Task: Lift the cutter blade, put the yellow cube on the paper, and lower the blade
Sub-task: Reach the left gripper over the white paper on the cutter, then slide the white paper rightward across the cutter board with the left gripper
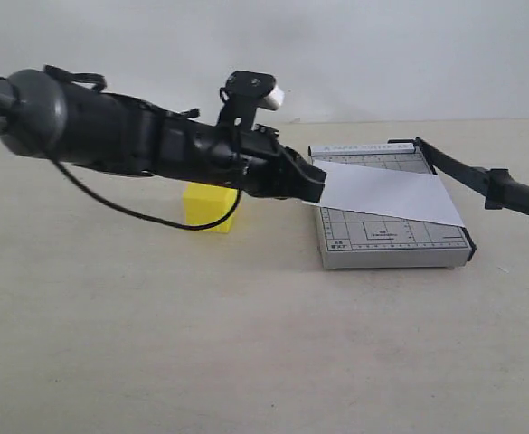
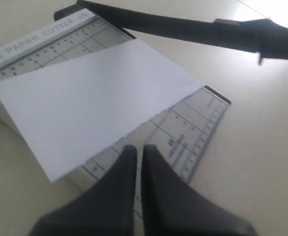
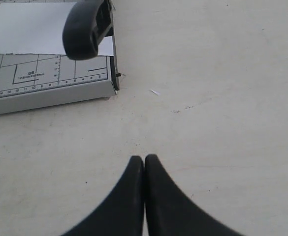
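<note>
Yellow cube [image 1: 208,206] sits on the table [image 1: 155,316] beside the grey cutter [image 1: 382,244], not yet on the paper [image 1: 386,192], though the cutter blade [image 1: 481,181] is raised; the left gripper [image 2: 139,153] and right gripper [image 3: 144,162] are both closed, empty, and moving the left one further over the paper seems next.

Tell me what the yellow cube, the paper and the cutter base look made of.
The yellow cube looks matte and evenly coloured, without gloss: foam, wood or plastic, cannot tell. The paper is a thin white matte sheet, ordinary paper. The cutter base is smooth grey with a printed grid, likely painted metal or plastic.
</note>
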Motion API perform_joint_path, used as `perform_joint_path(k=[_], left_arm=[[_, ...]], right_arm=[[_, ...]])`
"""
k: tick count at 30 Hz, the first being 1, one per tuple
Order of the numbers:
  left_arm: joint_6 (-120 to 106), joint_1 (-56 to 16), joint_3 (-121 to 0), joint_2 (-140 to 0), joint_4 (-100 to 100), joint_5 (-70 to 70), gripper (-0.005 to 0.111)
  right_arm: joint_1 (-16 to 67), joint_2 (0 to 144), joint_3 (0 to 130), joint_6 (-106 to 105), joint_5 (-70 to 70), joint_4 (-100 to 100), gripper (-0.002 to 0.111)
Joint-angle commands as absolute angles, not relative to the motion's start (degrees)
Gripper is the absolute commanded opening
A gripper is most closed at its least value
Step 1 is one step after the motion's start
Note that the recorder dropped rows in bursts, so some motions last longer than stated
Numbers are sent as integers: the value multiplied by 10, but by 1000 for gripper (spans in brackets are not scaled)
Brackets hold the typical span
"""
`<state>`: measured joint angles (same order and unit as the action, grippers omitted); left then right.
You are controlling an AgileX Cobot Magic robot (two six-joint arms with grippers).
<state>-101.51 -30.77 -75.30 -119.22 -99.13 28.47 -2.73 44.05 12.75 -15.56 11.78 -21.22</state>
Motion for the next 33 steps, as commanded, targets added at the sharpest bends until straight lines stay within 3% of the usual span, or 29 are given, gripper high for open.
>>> perform_joint_path(k=[1, 13, 33], left_arm=[[-991, -349, -878, -1279, -999, 193, 4], [-1014, -412, -953, -1340, -999, 25, 4], [-1051, -413, -974, -1380, -999, 94, 4]], right_arm=[[-27, 441, 127, -154, 118, -211, 0], [-27, 441, 127, -153, 118, -211, 0], [-27, 441, 127, -123, 122, -211, 0]])
